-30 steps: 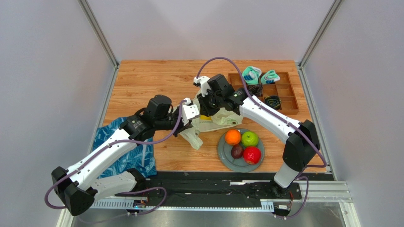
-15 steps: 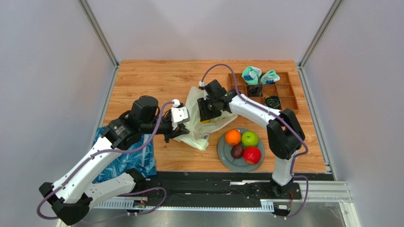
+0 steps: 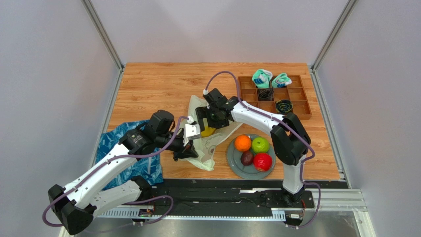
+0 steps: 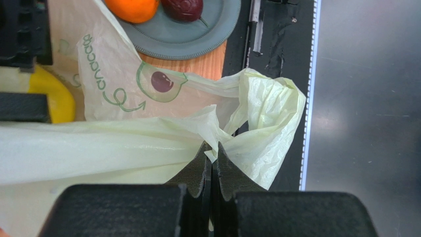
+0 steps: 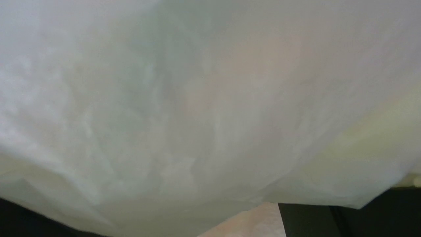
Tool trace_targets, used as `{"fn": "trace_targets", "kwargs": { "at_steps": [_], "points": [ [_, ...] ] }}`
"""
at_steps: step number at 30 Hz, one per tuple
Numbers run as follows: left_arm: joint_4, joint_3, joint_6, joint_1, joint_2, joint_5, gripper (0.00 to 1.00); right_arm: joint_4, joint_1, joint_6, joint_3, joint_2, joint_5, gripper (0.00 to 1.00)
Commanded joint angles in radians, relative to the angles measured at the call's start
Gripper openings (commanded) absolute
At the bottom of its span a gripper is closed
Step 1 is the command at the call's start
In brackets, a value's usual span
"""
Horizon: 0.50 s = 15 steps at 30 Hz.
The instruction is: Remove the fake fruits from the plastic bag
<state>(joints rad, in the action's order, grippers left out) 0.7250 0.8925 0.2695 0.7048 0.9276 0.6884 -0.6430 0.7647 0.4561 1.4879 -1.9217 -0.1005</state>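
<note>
The plastic bag (image 3: 207, 150) lies crumpled on the wood left of a grey plate (image 3: 232, 165). My left gripper (image 3: 191, 148) is shut on a pinched fold of its near edge (image 4: 213, 148). The right gripper (image 3: 204, 127) is low over the bag. Its fingers (image 4: 22, 29) stand apart, so it is open, with a yellow mango (image 4: 52, 98) lying between and just past them. Bag film fills the right wrist view, where dark gripper parts show at the bottom left and bottom right. On the plate sit an orange (image 3: 242, 143), a green apple (image 3: 260, 145), a dark brown-purple fruit (image 3: 246, 158) and a red apple (image 3: 262, 162).
A blue leaf-patterned bag (image 3: 131, 160) lies under the left arm at the table's near left. At the back right is a wooden compartment tray (image 3: 298, 106) holding rolled teal-and-white socks (image 3: 262, 78) and dark coils. A black rail (image 3: 222, 190) runs along the near edge.
The right gripper has opened and moved down over the bag. The left gripper, still shut, has pulled the bag's edge toward the near edge.
</note>
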Motion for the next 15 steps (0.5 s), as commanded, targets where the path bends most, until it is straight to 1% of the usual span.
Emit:
{"fn": "trace_targets", "kwargs": {
  "at_steps": [1,2,4,5,10,11,15],
  "points": [
    [-0.07,0.005,-0.023,0.001,-0.003,0.094,0.0,0.017,0.013,0.068,0.104,-0.077,0.067,0.96],
    [-0.068,0.005,-0.02,0.001,-0.004,0.1,0.0,0.005,0.015,0.075,0.112,-0.086,0.087,0.93],
    [-0.067,0.0,-0.015,0.001,-0.009,0.106,0.0,-0.001,0.022,0.088,0.124,-0.109,0.097,0.92],
    [-0.068,-0.001,-0.018,0.001,-0.009,0.111,0.0,-0.004,0.025,0.092,0.127,-0.114,0.135,0.92],
    [-0.088,-0.021,-0.058,0.005,-0.016,0.134,0.0,-0.029,0.047,0.121,0.152,-0.152,0.223,0.89],
    [-0.09,-0.027,-0.059,0.01,-0.018,0.134,0.0,-0.027,0.051,0.119,0.159,-0.158,0.252,0.87],
    [-0.102,-0.04,-0.069,0.018,-0.021,0.137,0.0,-0.029,0.07,0.099,0.212,-0.191,0.286,0.81]
  ]
}}
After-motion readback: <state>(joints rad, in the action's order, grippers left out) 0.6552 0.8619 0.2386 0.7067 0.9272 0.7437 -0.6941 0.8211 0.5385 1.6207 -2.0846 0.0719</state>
